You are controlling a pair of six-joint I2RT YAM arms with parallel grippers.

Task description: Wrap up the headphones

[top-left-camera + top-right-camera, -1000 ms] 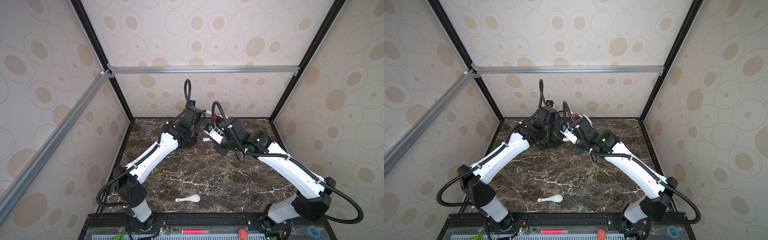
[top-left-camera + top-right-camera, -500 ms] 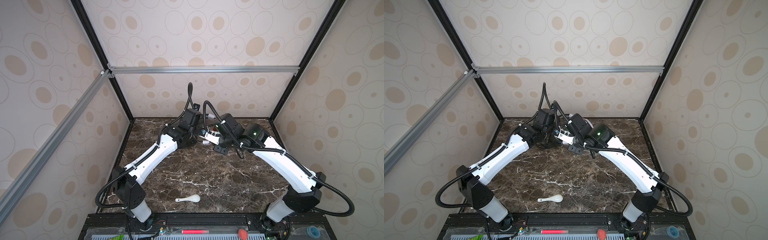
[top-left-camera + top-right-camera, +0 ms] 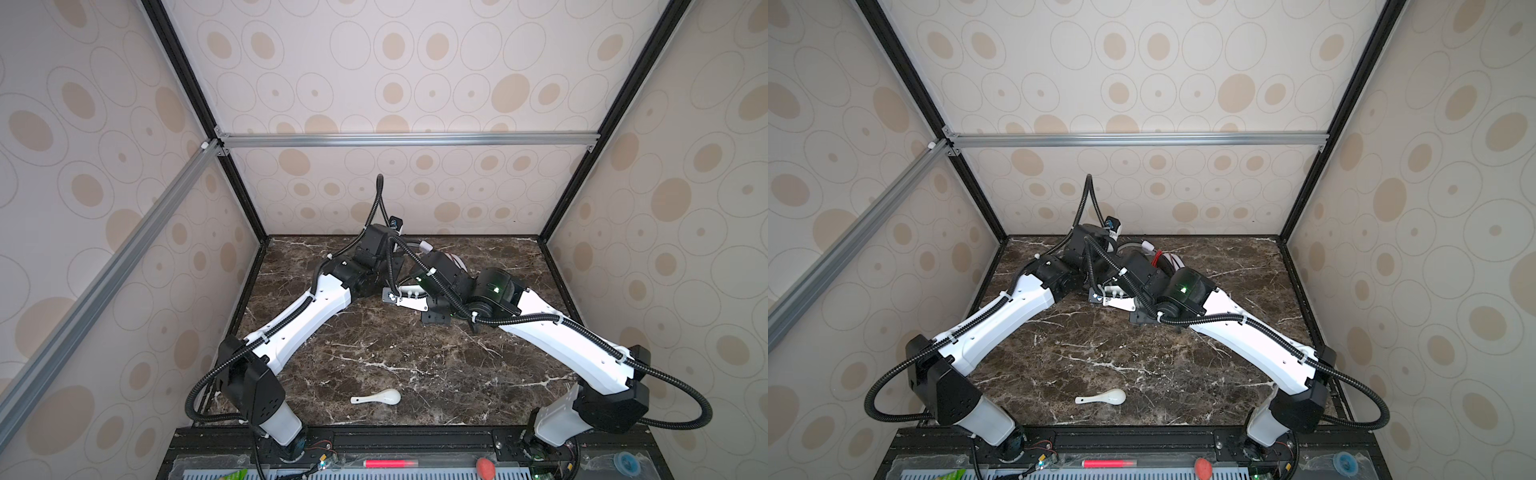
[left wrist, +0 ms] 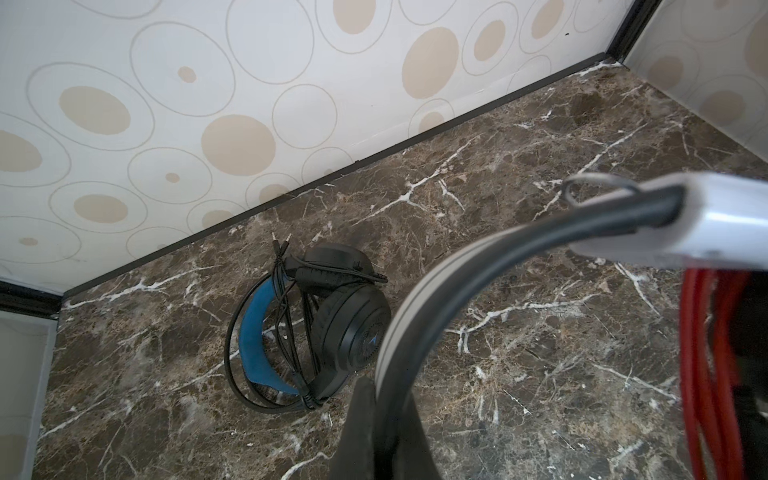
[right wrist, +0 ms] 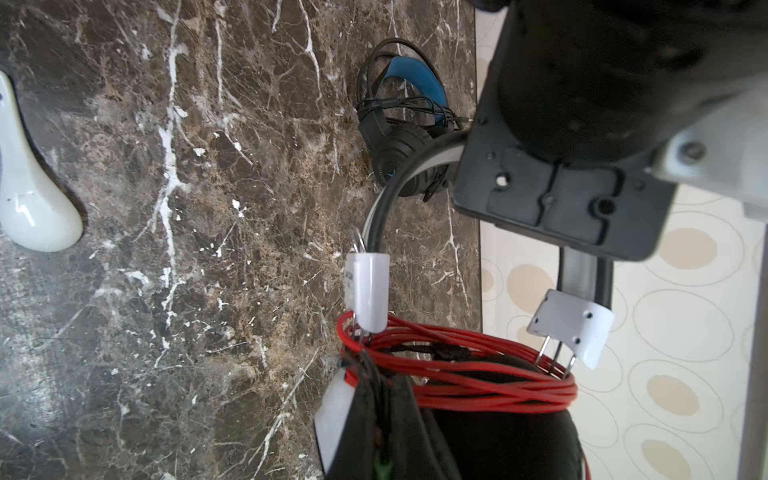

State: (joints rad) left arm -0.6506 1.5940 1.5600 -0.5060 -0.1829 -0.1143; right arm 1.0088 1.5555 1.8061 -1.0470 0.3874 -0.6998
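Note:
The black headphones (image 4: 332, 328) with a blue inner headband lie on the marble near the back wall, their thin black cord bundled across them; they also show in the right wrist view (image 5: 405, 137). The white headphones (image 4: 519, 241) are held up between both arms. My left gripper (image 4: 384, 419) is shut on their grey-and-black headband. The red cord (image 5: 478, 378) is coiled in several loops around the black earpads, below the white slider (image 5: 368, 291). My right gripper (image 5: 384, 407) is shut at the coil's edge, on the red cord. In both top views the arms hide most of this; red cord (image 3: 1156, 259) peeks out.
A small white ceramic spoon (image 3: 378, 397) (image 3: 1104, 397) lies near the table's front edge. Both arms meet at the back middle, close to the back wall (image 4: 249, 104). The left gripper's black body (image 5: 573, 178) hangs right next to the white headphones.
The right arm has moved a little left towards the left arm, with its wrist turned and its cable loop now crossing the left wrist. The left arm has barely moved.

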